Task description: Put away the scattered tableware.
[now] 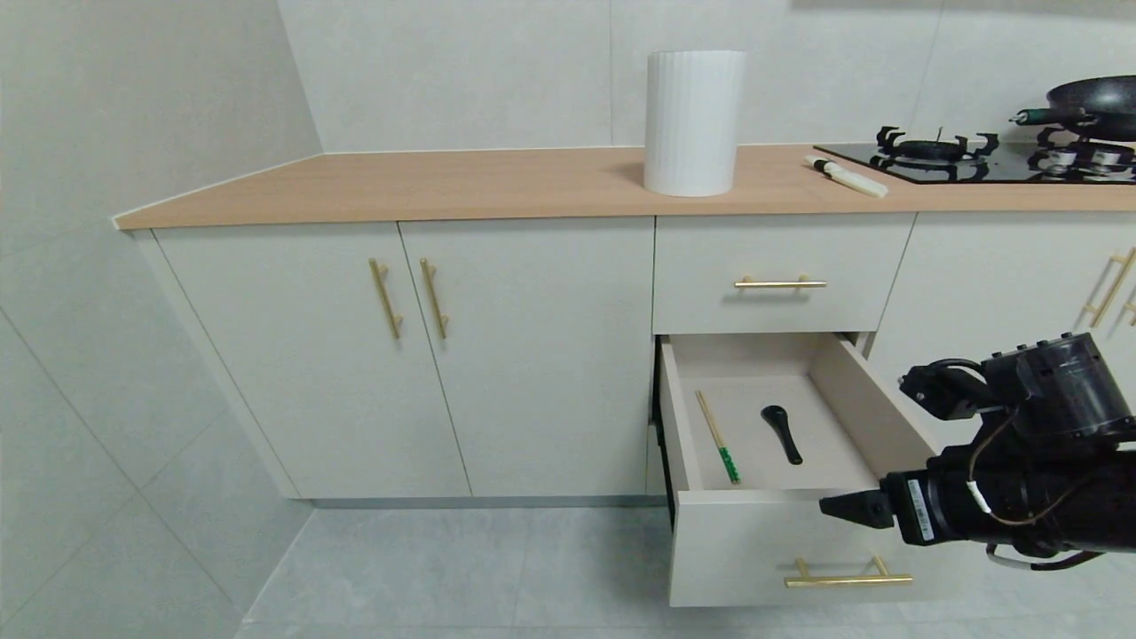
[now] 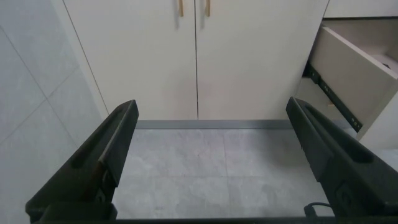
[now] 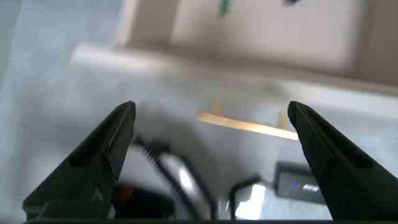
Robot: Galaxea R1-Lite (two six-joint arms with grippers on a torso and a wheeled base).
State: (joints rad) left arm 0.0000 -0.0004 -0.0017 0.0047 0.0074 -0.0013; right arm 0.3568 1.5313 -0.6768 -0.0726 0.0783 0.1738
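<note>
Chopsticks [image 1: 717, 437] and black spoon [image 1: 782, 434] are stowed in the open drawer [image 1: 865, 408], four o'clock; a pale utensil [image 1: 846, 176] is left on the counter [image 1: 444, 182], one o'clock. The left gripper [image 2: 211, 109] and right gripper [image 3: 209, 112] are held wide open, empty.

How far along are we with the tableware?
Done: chopsticks and black spoon lie in the open drawer. In hand: nothing; right gripper, by the drawer front, and left gripper are open. Left: pale utensil on the counter, then probably shutting the drawer.
</note>
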